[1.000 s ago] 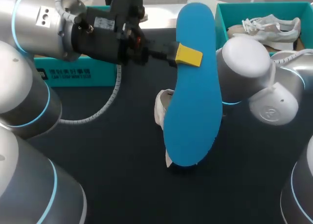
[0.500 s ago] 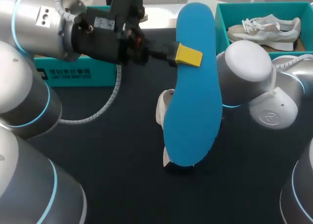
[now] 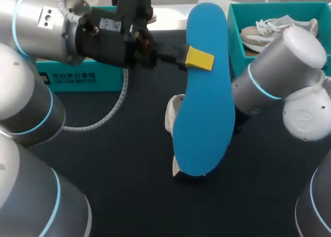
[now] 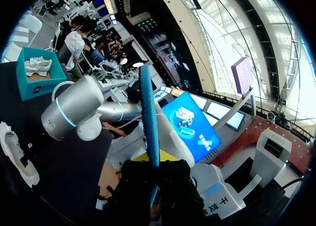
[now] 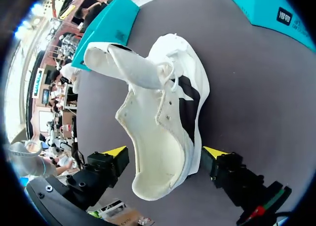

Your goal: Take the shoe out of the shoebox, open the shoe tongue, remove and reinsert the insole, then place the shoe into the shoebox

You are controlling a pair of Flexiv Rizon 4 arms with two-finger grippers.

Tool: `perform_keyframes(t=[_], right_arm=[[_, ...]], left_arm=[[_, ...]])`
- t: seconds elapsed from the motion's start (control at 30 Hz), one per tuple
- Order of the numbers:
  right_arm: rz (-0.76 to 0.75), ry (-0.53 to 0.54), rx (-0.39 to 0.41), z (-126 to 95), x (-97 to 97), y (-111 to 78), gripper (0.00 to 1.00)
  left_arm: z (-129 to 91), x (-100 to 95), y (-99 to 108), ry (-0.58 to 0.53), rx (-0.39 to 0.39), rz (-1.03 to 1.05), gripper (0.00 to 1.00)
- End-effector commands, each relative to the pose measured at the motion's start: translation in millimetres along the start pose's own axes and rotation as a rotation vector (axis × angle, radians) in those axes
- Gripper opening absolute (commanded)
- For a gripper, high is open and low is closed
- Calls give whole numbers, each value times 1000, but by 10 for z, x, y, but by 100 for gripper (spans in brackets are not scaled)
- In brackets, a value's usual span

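Note:
My left gripper (image 3: 192, 58) is shut on a blue insole (image 3: 204, 97), holding it upright above the table's middle; in the left wrist view the insole (image 4: 149, 117) runs edge-on up from between the fingers. Beneath it on the dark table lies the white shoe (image 3: 172, 114), mostly hidden in the head view. In the right wrist view the shoe (image 5: 165, 127) lies with its tongue (image 5: 118, 65) pulled back and its inside bare. My right gripper (image 5: 165, 152) is open, a yellow tip on either side of the heel. The insole hides this gripper in the head view.
A teal shoebox (image 3: 234, 20) at the back right holds another pale shoe (image 3: 269, 29). A second teal box (image 3: 77, 76) stands at the back left, behind my left arm. My right arm (image 3: 274, 76) crosses the right side of the table.
My right gripper has gone from shut to wide open at the shoe's heel, and the right arm's elbow has swung up toward the back right. The left arm and insole have kept still.

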State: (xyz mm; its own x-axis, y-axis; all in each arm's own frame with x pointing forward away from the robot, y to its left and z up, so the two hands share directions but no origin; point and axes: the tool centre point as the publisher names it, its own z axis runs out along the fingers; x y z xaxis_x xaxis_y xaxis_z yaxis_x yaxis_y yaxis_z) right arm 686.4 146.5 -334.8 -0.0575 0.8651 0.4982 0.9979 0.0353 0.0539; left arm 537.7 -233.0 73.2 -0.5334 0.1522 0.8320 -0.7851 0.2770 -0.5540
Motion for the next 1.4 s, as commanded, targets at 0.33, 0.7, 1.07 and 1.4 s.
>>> perform_keyframes(t=[0.33,0.7,1.07,1.4], right_arm=[[-3,209,15,-365,-26,-24,100],[8,560,-116,-964,287,98,100],[-1,778,-97,-1460,546,138,100],[24,818,-117,-1698,591,195,100]], left_arm=[[5,-9,16,0,2,0,0],[5,-9,16,0,2,0,0],[5,-9,16,0,2,0,0],[5,-9,16,0,2,0,0]])
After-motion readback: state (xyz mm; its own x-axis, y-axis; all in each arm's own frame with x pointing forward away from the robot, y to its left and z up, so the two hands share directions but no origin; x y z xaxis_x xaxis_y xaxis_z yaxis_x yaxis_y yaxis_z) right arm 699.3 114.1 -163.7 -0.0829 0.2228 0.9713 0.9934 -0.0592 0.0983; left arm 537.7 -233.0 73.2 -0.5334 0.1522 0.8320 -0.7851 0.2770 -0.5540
